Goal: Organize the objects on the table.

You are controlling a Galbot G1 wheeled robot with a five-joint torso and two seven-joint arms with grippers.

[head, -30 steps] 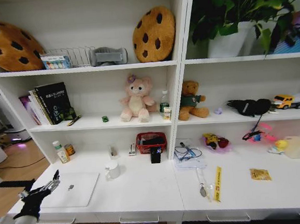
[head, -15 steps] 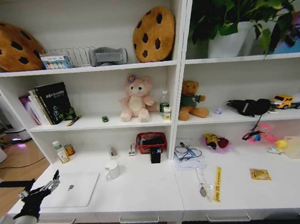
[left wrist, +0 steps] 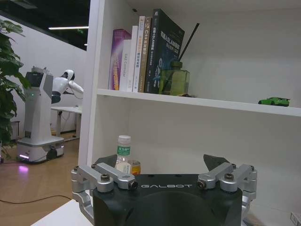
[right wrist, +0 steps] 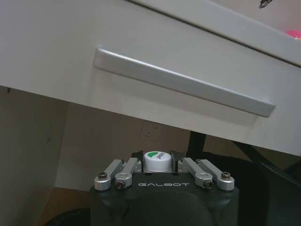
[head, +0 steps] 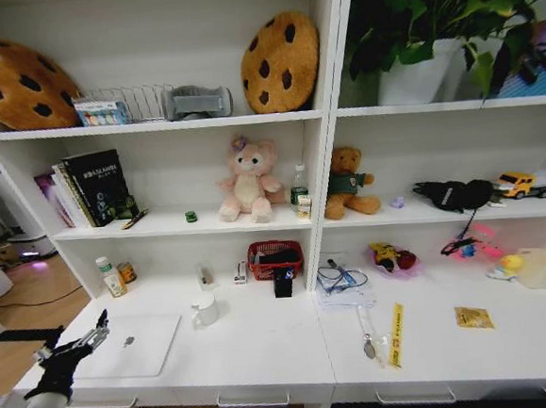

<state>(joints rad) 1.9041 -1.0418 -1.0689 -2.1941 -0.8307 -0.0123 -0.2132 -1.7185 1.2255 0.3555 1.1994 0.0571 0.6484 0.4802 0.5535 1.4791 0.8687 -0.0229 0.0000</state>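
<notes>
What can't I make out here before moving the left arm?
- Head view: silver laptop, left edge covered by the left gripper.
- Head view: small black object, too small to identify.
- Right wrist view: bottle between the right gripper fingers, body hidden by the gripper.

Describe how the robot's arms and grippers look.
The left gripper has a black body with "GALBOT" lettered in white, silver bolted linkage bars on each side and black fingertip pads. In the head view it is black on a grey rounded arm. The right gripper has the same black body, white lettering and silver linkages.
</notes>
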